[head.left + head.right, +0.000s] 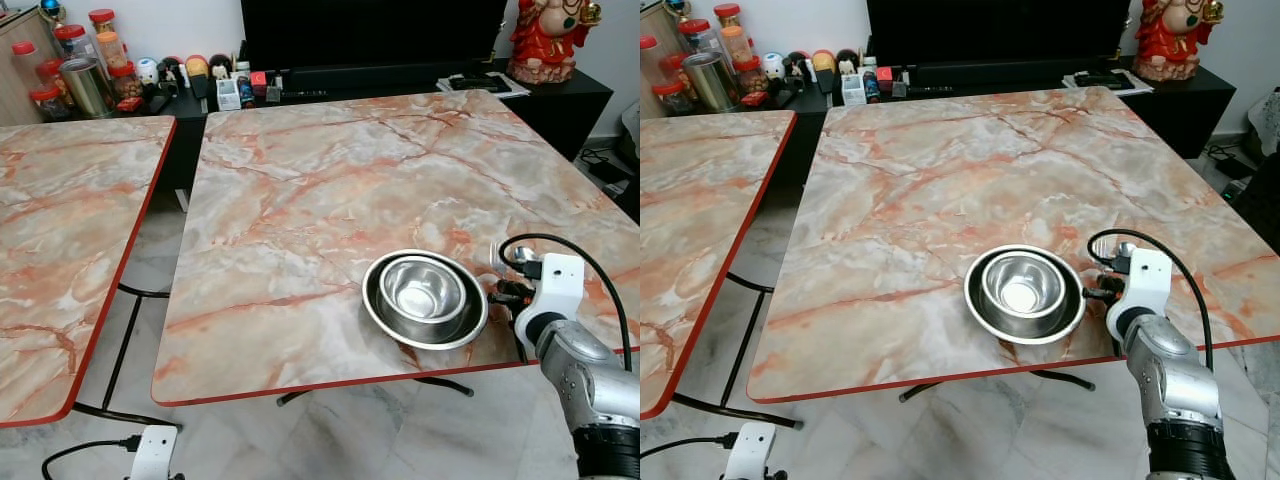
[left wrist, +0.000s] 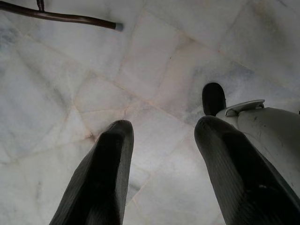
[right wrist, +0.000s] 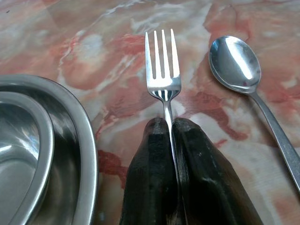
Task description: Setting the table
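My two head cameras look down on the same pink marble-patterned table (image 1: 330, 190); my right wrist camera sits close above it, my left faces the pale tiled floor (image 2: 70, 84).

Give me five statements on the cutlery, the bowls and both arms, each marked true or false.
1. The right gripper is shut on the fork. True.
2. The spoon lies inside the bowl. False: it lies on the table, beside the fork.
3. A smaller bowl sits inside the larger bowl. True.
4. The left gripper holds a plate. False: its jaws are open over the floor.
5. The bowls are at the table's far edge. False: near edge.
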Robot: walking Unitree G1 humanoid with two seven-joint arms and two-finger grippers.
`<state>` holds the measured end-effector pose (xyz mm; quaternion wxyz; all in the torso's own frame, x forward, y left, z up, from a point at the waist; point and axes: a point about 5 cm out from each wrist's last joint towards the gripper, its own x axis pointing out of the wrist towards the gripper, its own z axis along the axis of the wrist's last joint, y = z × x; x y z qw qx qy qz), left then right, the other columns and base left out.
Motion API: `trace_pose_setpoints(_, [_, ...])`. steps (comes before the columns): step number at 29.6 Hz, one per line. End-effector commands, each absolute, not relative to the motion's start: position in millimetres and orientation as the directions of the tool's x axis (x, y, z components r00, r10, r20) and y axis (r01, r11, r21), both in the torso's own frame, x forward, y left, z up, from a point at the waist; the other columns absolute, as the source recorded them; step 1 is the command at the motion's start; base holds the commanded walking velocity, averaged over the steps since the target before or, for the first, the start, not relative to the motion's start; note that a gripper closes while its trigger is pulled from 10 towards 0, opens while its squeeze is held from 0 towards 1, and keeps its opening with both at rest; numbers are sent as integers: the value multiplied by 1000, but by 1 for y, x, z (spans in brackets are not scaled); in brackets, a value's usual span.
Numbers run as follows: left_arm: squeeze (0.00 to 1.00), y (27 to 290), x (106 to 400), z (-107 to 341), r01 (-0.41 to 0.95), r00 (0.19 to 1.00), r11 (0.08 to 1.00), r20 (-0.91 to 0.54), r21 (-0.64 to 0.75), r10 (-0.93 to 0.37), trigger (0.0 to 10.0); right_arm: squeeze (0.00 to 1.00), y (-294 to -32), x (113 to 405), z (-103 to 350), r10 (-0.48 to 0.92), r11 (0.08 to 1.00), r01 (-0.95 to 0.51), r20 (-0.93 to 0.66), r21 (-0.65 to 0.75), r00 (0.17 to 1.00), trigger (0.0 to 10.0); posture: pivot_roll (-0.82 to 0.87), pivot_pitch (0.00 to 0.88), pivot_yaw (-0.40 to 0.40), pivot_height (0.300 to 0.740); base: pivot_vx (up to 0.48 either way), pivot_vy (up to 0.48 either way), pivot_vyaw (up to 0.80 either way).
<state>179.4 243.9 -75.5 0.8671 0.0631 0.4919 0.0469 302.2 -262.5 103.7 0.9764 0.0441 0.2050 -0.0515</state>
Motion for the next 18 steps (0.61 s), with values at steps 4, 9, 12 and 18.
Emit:
trace_pose_setpoints(4, [0, 247, 176, -76, -2, 492, 985, -857, 173, 151, 10000, 0, -262, 305, 106, -73, 992, 108, -394, 65, 916, 10000, 0, 54, 22, 740, 0, 0, 0])
trace_pose_setpoints(9, [0, 247, 176, -76, -3, 492, 985, -857, 172, 151, 10000, 0, -260, 305, 105, -63, 993, 97, -397, 66, 915, 10000, 1, 53, 21, 740, 0, 0, 0])
trace_pose_setpoints(12, [0, 247, 176, -76, -3, 492, 985, -857, 171, 150, 10000, 0, -260, 306, 104, -58, 993, 93, -400, 69, 915, 10000, 1, 52, 20, 740, 0, 0, 0])
trace_pose_setpoints(18, [0, 247, 176, -76, -2, 493, 985, -857, 171, 150, 10000, 0, -260, 306, 103, -61, 993, 97, -404, 69, 913, 10000, 2, 52, 20, 740, 0, 0, 0])
